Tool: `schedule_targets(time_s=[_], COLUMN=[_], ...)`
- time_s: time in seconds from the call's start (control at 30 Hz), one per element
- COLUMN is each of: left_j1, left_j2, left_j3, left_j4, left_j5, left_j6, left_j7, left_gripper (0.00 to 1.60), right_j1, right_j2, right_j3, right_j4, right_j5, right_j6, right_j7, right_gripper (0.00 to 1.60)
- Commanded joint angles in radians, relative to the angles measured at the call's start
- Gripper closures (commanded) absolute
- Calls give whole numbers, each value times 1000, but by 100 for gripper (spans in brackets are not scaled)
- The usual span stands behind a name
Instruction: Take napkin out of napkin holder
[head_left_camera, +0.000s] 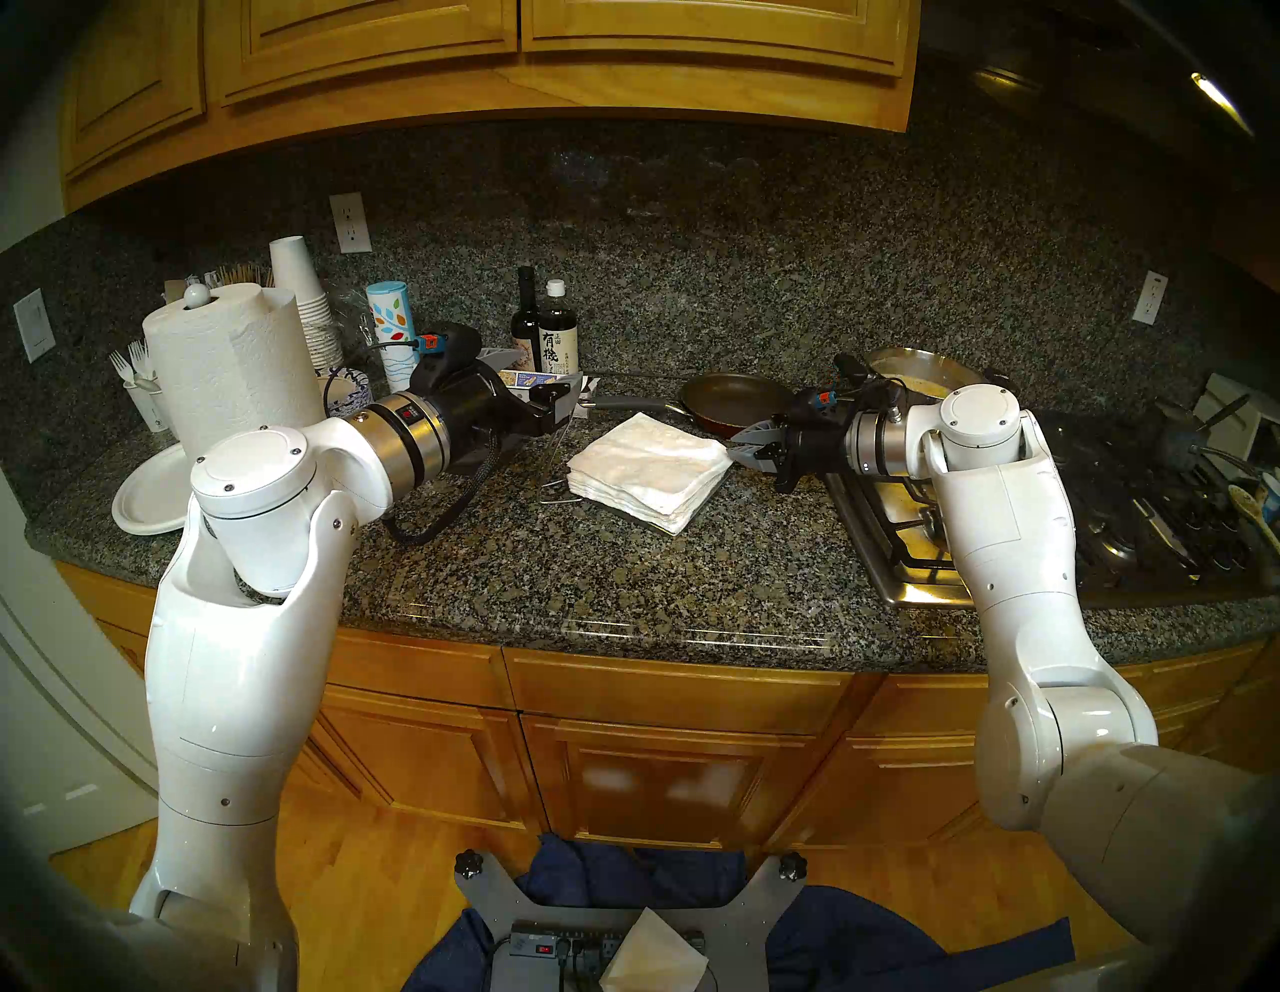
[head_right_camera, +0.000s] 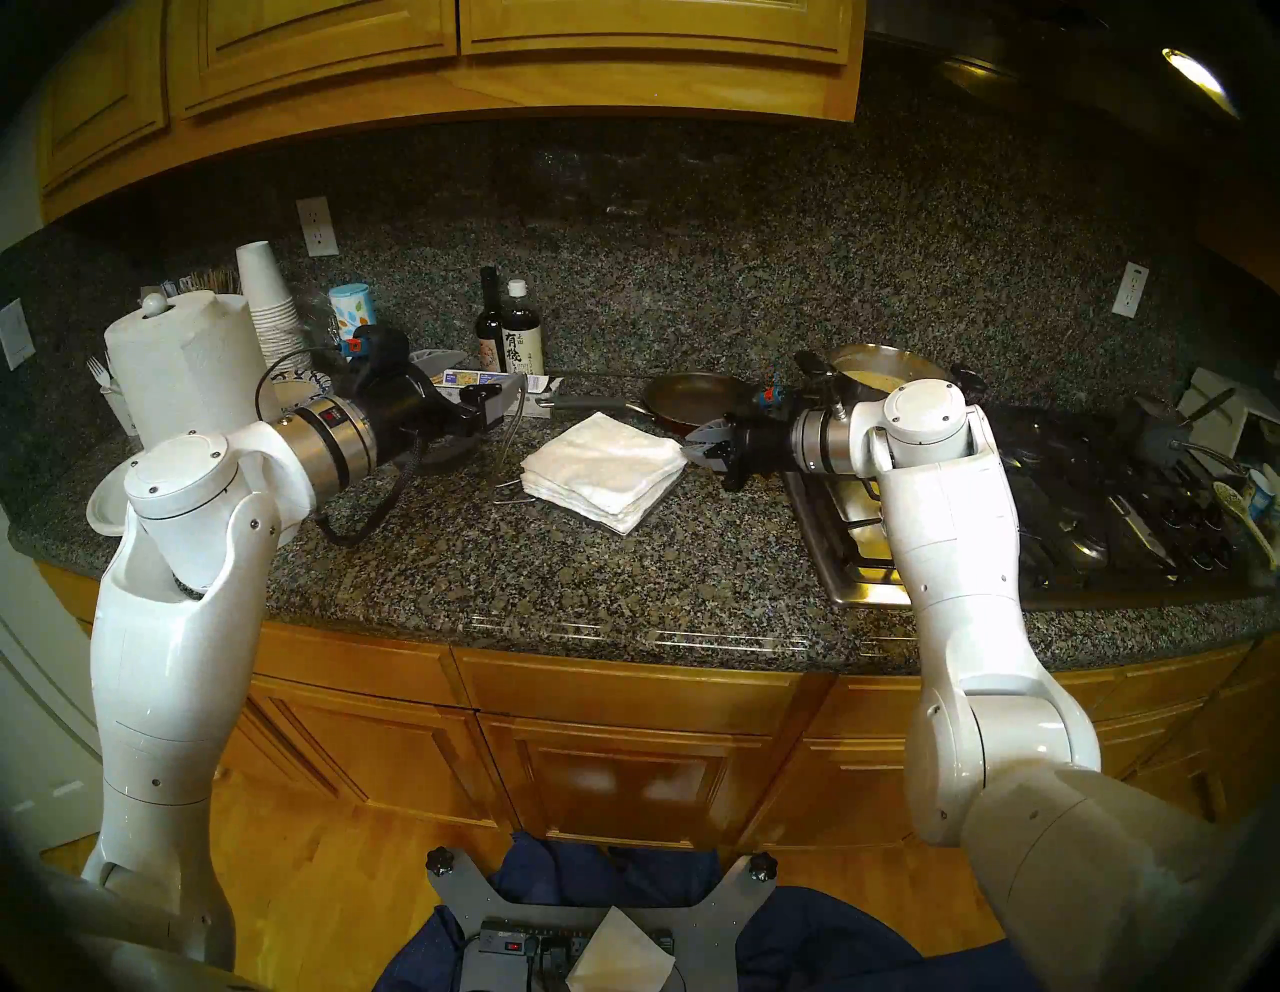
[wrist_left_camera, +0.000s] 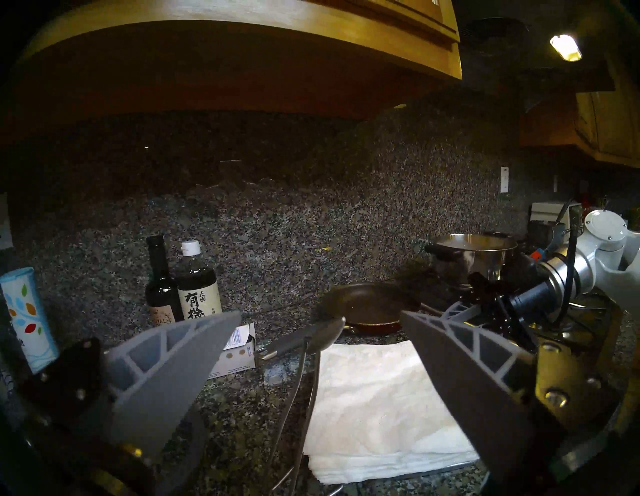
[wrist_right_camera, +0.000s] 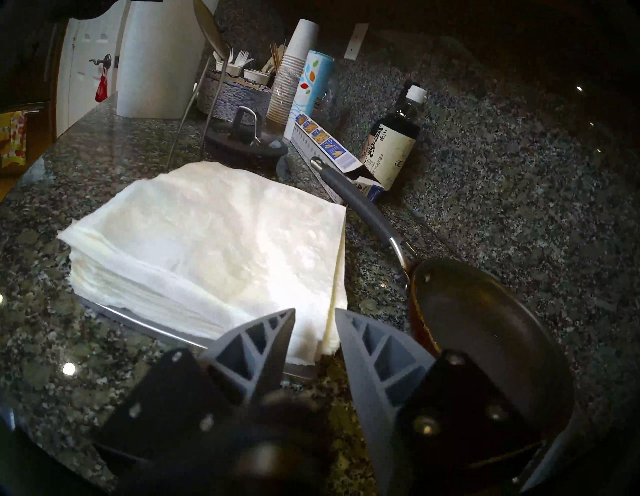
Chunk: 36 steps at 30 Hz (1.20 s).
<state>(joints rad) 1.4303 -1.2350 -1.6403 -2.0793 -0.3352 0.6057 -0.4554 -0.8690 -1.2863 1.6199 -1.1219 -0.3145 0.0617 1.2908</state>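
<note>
1. One loose white sheet (head_left_camera: 651, 956) lies nearest me, down on my base and well below the worktop (head_left_camera: 554, 575). Whether it came from the holder I cannot tell.
2. On the worktop sits one thick pile (head_left_camera: 641, 502) of napkins. The napkin (head_left_camera: 651, 450) I want is its top sheet, and it lies flat there, so I judge the taking-out not yet done.
3. Under the pile is one napkin holder (wrist_right_camera: 138, 322), a thin wire frame. Its one hinged arm (wrist_left_camera: 325, 332) is tipped up off the paper, so the pile is uncovered. That step looks finished.
4. My right jaws are at the pile's right corner, parted by a narrow gap and clenched on nothing that I can see. The corner shows between the tips.
5. My left jaws are released and spread wide, with the raised wire arm standing between them. I cannot tell whether either finger touches it.
6. What is left, as I judge it: pinch only the top sheet at the corner, lift it clear of the frame, and leave the others behind.
7. Farther back I count one frying pan (head_left_camera: 734, 398), one steel pot (head_left_camera: 907, 367), two dark bottles (head_left_camera: 544, 329), one paper towel roll (head_left_camera: 228, 367), one stack of cups (head_left_camera: 298, 291) and one paper plate (head_left_camera: 149, 492).
</note>
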Motion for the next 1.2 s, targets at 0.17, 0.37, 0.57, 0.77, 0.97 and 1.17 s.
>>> schedule_targets(time_s=[0.17, 0.37, 0.57, 0.77, 0.97, 1.17], left_j1=[-14, -11, -1, 9, 13, 15], left_j2=[-17, -22, -25, -28, -32, -35], left_j3=[-54, -58, -69, -80, -85, -87], left_j4=[-29, -30, -34, -41, -45, -46], left_j5=[-34, -30, -29, -31, -30, -28], left_j6=[-30, -32, -35, -38, -40, -42], left_j7=[-17, -16, -18, -24, -27, -30], left_gripper=[0, 0, 0, 0, 0, 0], right_j1=[88, 106, 119, 126, 125, 121], right_j2=[-18, -23, -25, -26, -25, -22], right_j3=[-10, -17, -20, -22, -23, -23], right_j4=[44, 78, 98, 112, 116, 118], right_j5=[0, -5, -8, -10, -11, -12], right_j6=[-15, -21, -26, -28, -25, -21], right_j7=[-11, -16, -16, -17, -13, -9], right_gripper=[85, 85, 85, 84, 83, 83])
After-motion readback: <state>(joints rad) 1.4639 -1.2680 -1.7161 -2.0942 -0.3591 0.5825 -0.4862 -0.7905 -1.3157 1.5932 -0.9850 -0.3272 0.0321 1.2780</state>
